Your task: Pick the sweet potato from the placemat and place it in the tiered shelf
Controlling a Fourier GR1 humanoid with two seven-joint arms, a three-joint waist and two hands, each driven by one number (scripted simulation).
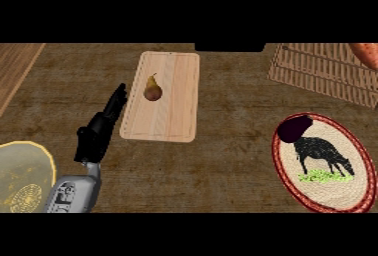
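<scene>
**One sweet potato, up on the shelf**

One orange sweet potato [366, 54] lies on the slatted tiered shelf [317, 70], in the top right corner. One oval placemat [336, 192] with a black animal picture holds one dark purple lump [294, 128]. One pear [153, 89] sits on one wooden board [173, 112]. One yellow plate [26, 170] is at the left. One left hand [100, 132] is beside the board, fingers straight and together, holding nothing.

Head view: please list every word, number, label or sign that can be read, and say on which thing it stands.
None: no word, number or brand is readable.
The placemat shows only a picture of a black animal on green, no letters.
The yellow plate bears a faint pattern, no text.
The cutting board is plain wood.
</scene>
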